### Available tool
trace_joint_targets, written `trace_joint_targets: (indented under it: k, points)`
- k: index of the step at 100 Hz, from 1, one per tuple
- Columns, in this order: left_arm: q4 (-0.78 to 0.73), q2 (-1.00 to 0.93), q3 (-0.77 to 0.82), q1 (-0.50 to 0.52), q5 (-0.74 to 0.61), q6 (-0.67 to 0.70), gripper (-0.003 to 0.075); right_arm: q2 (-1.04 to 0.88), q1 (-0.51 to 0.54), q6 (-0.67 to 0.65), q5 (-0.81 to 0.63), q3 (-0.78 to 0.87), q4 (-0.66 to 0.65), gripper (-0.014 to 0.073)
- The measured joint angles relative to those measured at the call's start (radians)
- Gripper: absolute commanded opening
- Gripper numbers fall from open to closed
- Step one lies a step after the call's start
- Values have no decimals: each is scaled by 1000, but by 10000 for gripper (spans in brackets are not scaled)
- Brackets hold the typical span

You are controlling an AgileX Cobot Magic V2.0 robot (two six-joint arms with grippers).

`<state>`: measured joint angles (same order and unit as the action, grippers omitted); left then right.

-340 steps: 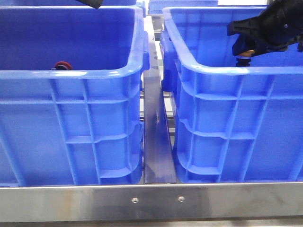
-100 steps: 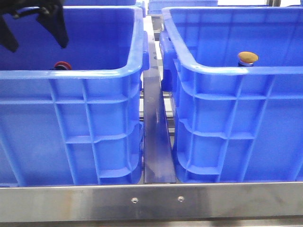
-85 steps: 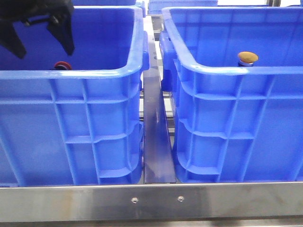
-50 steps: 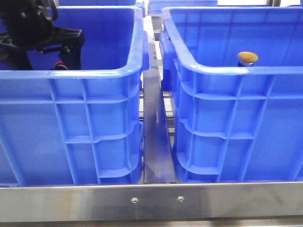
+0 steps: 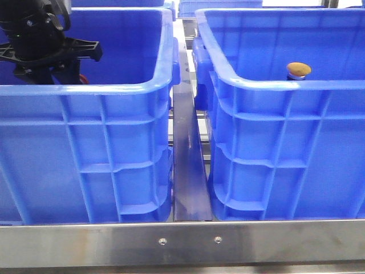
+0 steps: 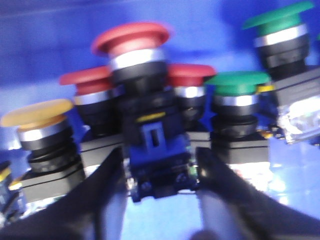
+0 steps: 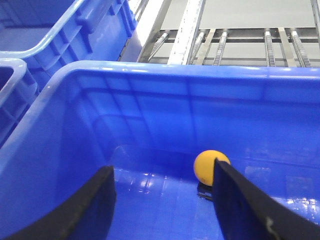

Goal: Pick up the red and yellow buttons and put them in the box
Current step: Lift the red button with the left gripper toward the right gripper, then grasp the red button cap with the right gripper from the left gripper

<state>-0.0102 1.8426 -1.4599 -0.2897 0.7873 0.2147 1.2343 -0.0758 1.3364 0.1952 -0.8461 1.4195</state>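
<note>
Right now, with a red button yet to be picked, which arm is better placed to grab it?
Left. The left gripper is down inside the left crate, its open fingers straddling the red button. The right gripper hangs open over the right crate, where the yellow button already sits.
</note>
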Motion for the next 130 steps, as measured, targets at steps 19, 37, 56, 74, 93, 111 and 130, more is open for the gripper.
trace_joint_targets:
  k: [19,37,56,74,93,111,130]
  points:
    - [-2,-28,0,-7,-2,0,146,0,0,0,-3,0,0,456]
    - [-4,-136,0,-66,-7,-16,146,0,0,0,-1,0,0,456]
    - [-4,-263,0,-165,14,-57,146,0,0,-5,64,0,12,456]
    - [10,-344,0,-254,56,-122,146,0,0,-44,188,2,82,456]
    - [27,-372,21,-341,100,-154,146,0,0,-148,386,-10,110,465]
    - [79,-374,51,-429,106,-226,146,0,0,-230,531,-37,112,644]
    - [114,-374,51,-501,93,-278,146,0,0,-306,609,-37,112,654]
